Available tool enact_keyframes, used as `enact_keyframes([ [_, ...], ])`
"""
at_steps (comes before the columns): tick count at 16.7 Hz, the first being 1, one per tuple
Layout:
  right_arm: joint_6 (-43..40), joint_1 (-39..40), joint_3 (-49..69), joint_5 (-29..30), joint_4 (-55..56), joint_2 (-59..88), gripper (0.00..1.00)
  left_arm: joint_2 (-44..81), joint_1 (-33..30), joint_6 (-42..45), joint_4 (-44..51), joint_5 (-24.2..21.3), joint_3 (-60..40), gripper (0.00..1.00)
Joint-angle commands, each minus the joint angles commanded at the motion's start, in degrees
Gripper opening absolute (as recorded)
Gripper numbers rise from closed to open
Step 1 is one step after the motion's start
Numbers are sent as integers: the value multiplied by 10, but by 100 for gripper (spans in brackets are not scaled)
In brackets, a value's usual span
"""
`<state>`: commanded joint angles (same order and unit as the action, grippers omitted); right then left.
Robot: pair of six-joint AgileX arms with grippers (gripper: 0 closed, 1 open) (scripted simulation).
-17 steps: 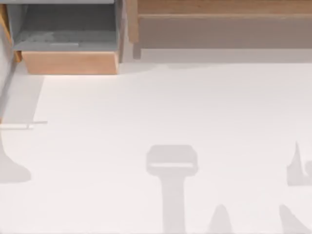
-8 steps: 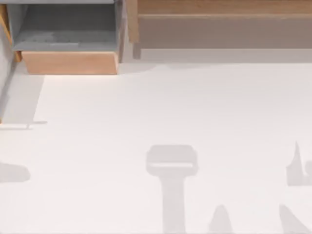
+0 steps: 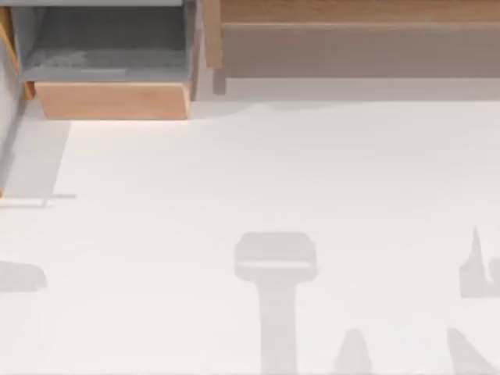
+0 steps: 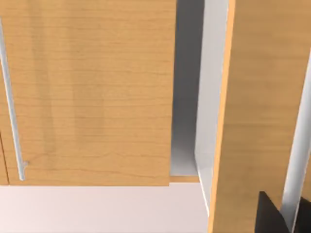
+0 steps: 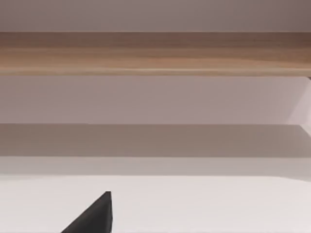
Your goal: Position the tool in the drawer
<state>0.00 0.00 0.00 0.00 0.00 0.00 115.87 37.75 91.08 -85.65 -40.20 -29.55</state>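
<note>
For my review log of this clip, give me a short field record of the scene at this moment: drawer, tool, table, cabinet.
drawer: pulled open at the top view's far left, tan front panel toward the table, grey floor bare where visible
tool: none seen in the drawer or on the table
table: white, with shadows only
cabinet front: long wooden panel along the far edge, right of the drawer

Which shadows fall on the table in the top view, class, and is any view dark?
Top view: soft grey shadows lie on the white table, a broad T-shaped one near the bottom centre, smaller ones at both edges, and the drawer shades the table beside it. Left and right wrist views: evenly lit; neither is dark.
</note>
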Motion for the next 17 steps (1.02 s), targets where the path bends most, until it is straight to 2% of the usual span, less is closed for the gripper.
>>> enact_keyframes([
  [4, 0, 0, 0, 0, 0, 0, 100, 17, -12, -3, 18, 11, -20, 0],
  [10, 0, 0, 0, 0, 0, 0, 100, 55, -64, -5, 72, 66, -120, 0],
  [17, 0, 0, 0, 0, 0, 0, 100, 74, -77, -6, 93, 75, -145, 0],
])
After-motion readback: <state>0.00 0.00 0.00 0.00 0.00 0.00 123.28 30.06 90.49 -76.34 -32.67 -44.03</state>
